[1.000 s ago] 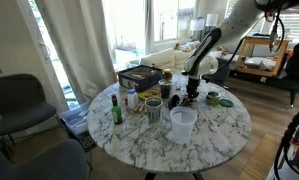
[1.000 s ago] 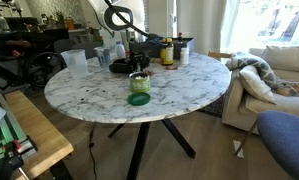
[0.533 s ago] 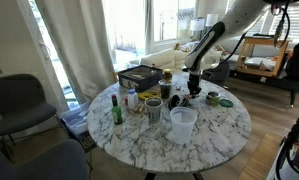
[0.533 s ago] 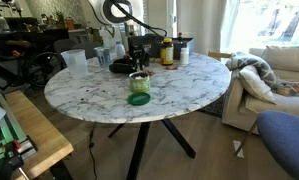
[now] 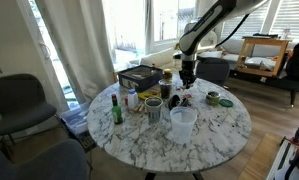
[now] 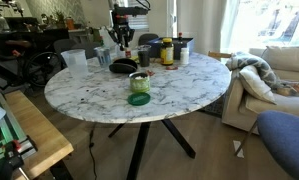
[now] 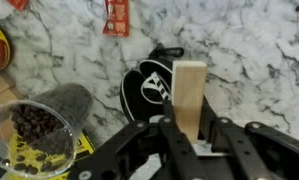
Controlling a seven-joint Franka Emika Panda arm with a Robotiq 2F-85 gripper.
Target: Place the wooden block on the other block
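Gripper clamps the pale upright wooden block above the white marble table. Just below lies a black round pouch with white lettering, unreadable; a glass jar of dark pieces stands beside.

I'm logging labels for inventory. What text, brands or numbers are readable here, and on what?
No text reads clearly.
Black round thing: white marks, blurred, unreadable.
Red packet: print blurred.
Bottles: labels too small.
Block: blank.
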